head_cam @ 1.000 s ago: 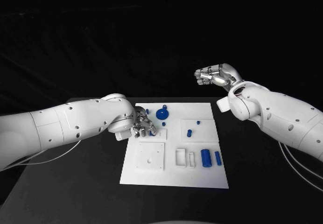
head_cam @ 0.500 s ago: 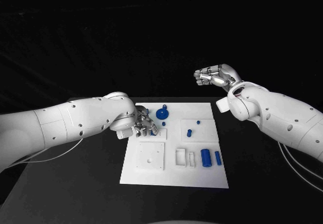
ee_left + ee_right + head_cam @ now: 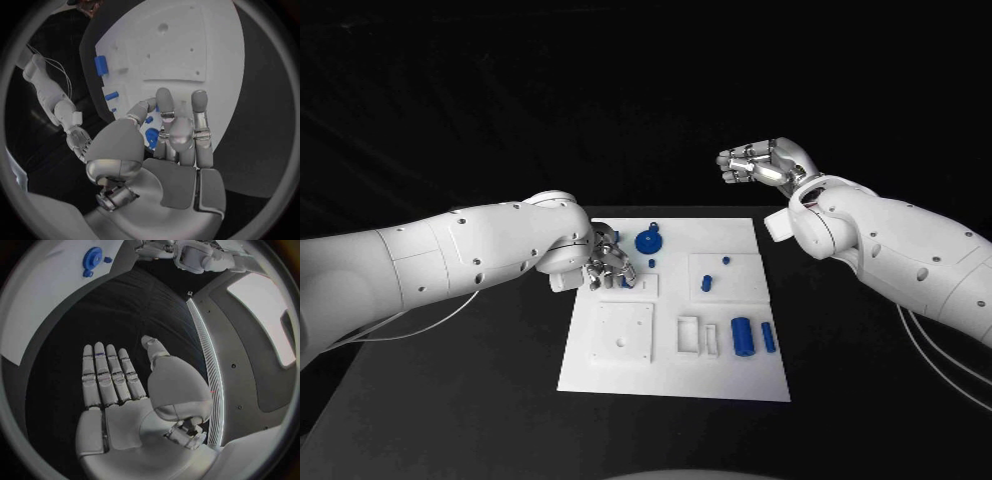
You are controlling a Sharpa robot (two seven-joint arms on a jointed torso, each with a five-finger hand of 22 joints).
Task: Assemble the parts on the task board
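- Head view: a black table (image 3: 459, 400) carries the white task board (image 3: 678, 375) at its middle; the surroundings are dark.
- Head view, blue parts on the board: one round disc-shaped part (image 3: 648, 242) near the far edge, two small pegs (image 3: 707, 284) on a raised square at the right, and two cylinders, one thick (image 3: 741, 337) and one thin (image 3: 767, 338), side by side nearer the robot. One more small blue piece (image 3: 651, 263) lies just beside the left hand.
- Head view, left hand (image 3: 607, 265): lowered over the far left part of the board, fingers pointing down at the surface beside the disc. Whether it grips anything I cannot tell from here.
- Head view, right hand (image 3: 762, 162): raised well clear of the board, beyond its far right corner, above the dark background.
- Left wrist view: the left hand (image 3: 169, 135) is over the board (image 3: 206, 45), fingers (image 3: 199, 107) bent and a little apart, thumb alongside. Blue pieces (image 3: 150, 136) show between thumb and fingers; contact cannot be confirmed.
- Right wrist view: the right hand (image 3: 119, 380) is flat, fingers (image 3: 100, 365) straight and close together, thumb apart, holding nothing. The disc-shaped part (image 3: 92, 257) lies on the board far off.
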